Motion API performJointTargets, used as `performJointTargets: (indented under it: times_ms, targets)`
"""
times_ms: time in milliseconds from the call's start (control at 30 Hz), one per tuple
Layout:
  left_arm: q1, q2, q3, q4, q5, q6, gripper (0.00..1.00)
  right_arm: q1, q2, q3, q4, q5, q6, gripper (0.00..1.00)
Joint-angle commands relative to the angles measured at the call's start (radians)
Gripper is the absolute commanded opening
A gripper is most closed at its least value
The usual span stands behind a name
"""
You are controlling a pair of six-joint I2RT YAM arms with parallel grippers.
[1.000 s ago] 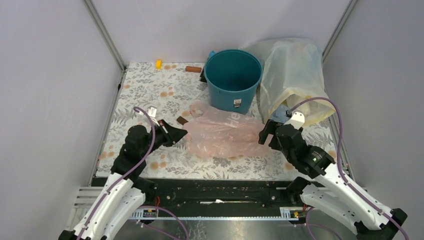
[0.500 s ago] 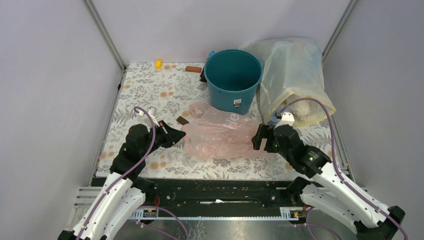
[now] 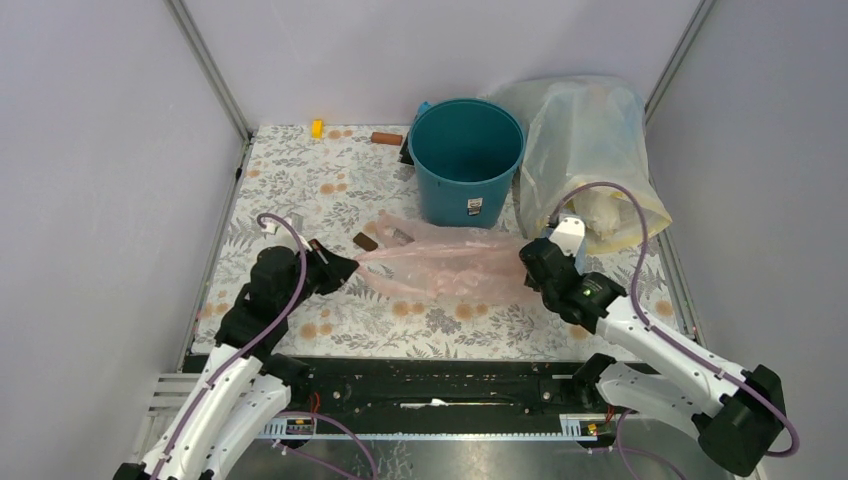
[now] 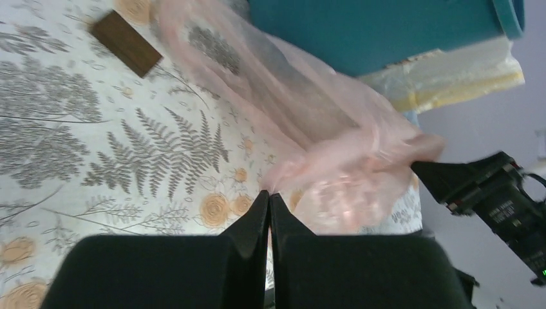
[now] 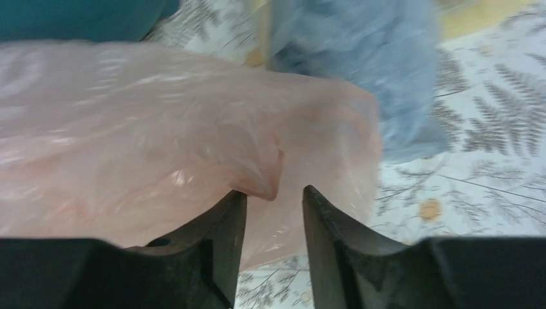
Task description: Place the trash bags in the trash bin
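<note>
Right gripper (image 5: 272, 195) moved onto pink trash bag (image 3: 450, 268), fold between its spread jaws.
Grasping: left gripper (image 4: 269, 197) pinches its edge; right should clamp next.

The right claw (image 5: 273, 193) shows as two dark fingers (image 5: 212, 251) rising from the bottom edge, parted by a narrow gap. A translucent pink trash bag (image 5: 129, 129), wrinkled and glossy, fills the left and middle of the view. One folded corner of it dips into the mouth of the gap between the fingertips. Behind it, at upper right, lies a crumpled pale-blue bag (image 5: 386, 71), blurred. The teal trash bin (image 5: 77, 16) crosses the top left corner. The fern-printed surface (image 5: 476, 167) shows at right, with a yellowish plastic strip (image 5: 476, 9) at the top right corner.
</note>
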Motion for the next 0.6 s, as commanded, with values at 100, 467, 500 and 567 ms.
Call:
performJointTargets:
  times_ms: [100,467,500,567]
  targets:
    - [0.003,-0.063,0.117,-0.103,-0.274,0.007,0.0,-0.071,-0.182,0.034,-0.064,0.302,0.032,0.32]
    - [0.003,0.031,0.226,-0.08,-0.215,0.053,0.0,-0.072,-0.291,0.054,0.001,-0.174,-0.102,0.86]
    - [0.003,0.028,0.219,-0.081,-0.223,0.052,0.0,-0.072,-0.28,0.044,-0.001,-0.205,-0.096,0.85]
    - [0.003,0.02,0.192,-0.081,-0.249,0.042,0.0,-0.072,-0.273,-0.002,0.036,-0.256,-0.101,0.79]
